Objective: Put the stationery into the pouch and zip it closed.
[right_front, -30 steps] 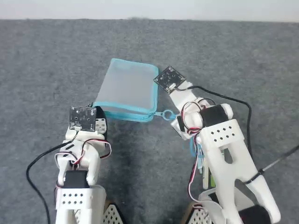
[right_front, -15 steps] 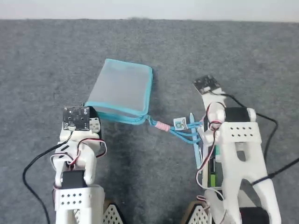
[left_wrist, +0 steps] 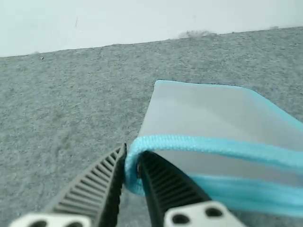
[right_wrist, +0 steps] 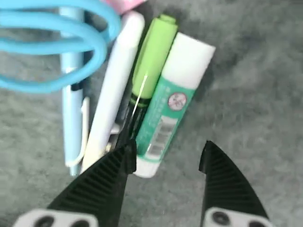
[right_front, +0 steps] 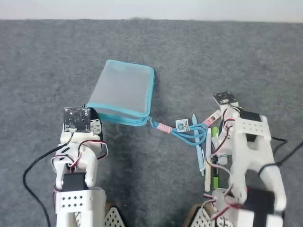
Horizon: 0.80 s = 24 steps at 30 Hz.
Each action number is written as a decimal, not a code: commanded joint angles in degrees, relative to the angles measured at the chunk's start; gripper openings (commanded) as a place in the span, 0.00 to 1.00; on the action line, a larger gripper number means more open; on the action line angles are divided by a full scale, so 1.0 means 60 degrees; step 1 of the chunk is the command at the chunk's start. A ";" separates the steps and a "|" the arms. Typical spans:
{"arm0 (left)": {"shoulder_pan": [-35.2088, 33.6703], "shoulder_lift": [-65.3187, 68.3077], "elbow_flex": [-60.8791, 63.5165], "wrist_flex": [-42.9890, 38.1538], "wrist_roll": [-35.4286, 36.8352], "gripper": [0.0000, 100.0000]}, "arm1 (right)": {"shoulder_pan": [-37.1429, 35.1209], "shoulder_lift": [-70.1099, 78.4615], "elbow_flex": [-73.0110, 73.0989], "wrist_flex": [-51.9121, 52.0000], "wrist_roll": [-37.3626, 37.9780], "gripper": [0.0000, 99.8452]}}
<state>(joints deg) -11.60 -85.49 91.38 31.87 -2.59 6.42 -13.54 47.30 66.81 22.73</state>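
Pouch (right_front: 125, 92) lies flat at 11 o'clock on the desk (right_front: 42, 56) and looks empty. Your left tool (left_wrist: 131, 155) is clamped narrow on its teal zip corner. The glue stick (right_wrist: 173, 101), green marker (right_wrist: 150, 66), white pen (right_wrist: 111, 99) and blue pen (right_wrist: 72, 109) lie bundled at 4 o'clock, none loaded. Your right tool (right_wrist: 168, 150) hangs wide over the glue stick. Loading and zipping all remain.

A grey, carpet-like counter (right_front: 47, 56) carries a translucent pouch (right_front: 124, 92) edged in turquoise. A looped blue cord (right_front: 189, 135) runs from its corner to stationery lying side by side: a blue pen (right_front: 198, 146), a white pen (right_front: 207, 163), a green highlighter (right_wrist: 150, 52) and a glue stick (right_wrist: 173, 94).
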 commanded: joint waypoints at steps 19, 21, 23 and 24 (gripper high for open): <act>-0.0015 -0.0132 -0.0154 -0.0322 0.0220 0.01 | 0.0227 -0.1487 -0.0703 0.0564 0.0117 0.01; 0.0073 -0.0132 -0.0066 -0.0337 0.0220 0.01 | -0.0271 -0.2571 -0.0923 0.1282 0.0117 0.01; 0.0366 -0.0132 -0.0007 -0.0322 0.0220 0.01 | -0.0930 -0.3641 -0.1026 0.1985 0.0117 0.01; 0.0527 -0.0132 -0.0007 -0.0322 0.0220 0.01 | -0.1341 -0.4154 -0.1055 0.2278 0.0117 0.01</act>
<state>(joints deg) -11.43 -85.49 91.56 31.87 -2.33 3.69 -27.69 44.31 75.25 23.08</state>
